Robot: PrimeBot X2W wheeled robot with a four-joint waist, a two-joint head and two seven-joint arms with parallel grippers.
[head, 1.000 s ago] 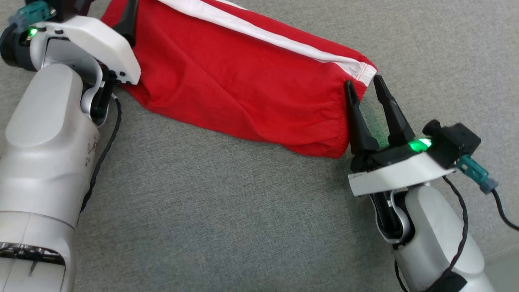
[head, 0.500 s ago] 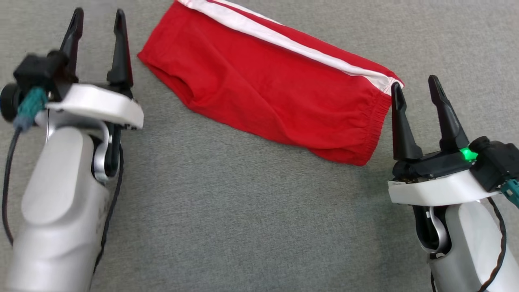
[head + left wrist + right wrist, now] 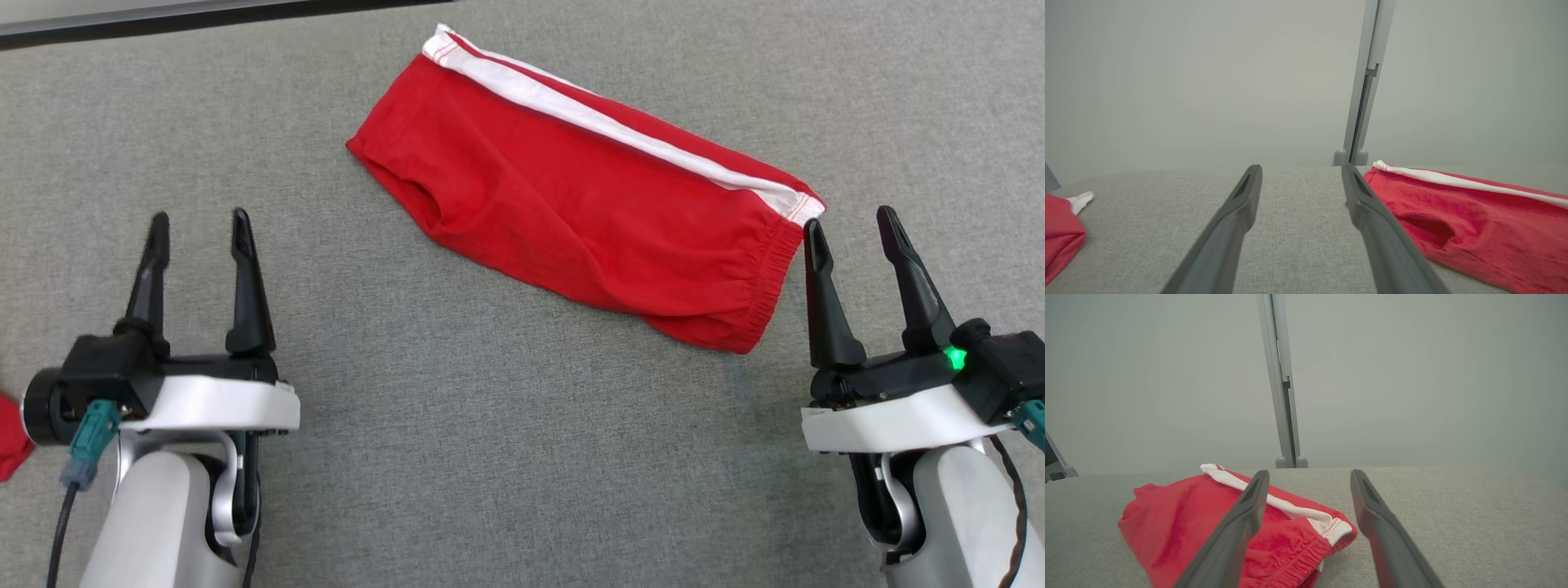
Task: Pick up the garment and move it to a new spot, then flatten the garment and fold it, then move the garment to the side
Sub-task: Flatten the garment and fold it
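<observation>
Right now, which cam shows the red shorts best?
Head view: the red shorts lie whole and unobstructed, white stripe included. Left wrist view crops them to the leg-opening end. Right wrist view shows the waistband end, partly behind the right gripper.

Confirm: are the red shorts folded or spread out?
Folded. The red shorts lie doubled into one narrow strip on the grey surface, with the white stripe along one edge.

Loads of bare desk [image 3: 490, 457] on the near side between the left gripper [image 3: 199, 219] and right gripper [image 3: 849, 220], easy pass there. Shorts [image 3: 588, 220] lie slantwise, middle to far right, elastic end just beside the right gripper. Second red cloth [image 3: 10, 445] at the left edge. Wall [image 3: 1208, 81] and post [image 3: 1361, 102] close off the far side.
</observation>
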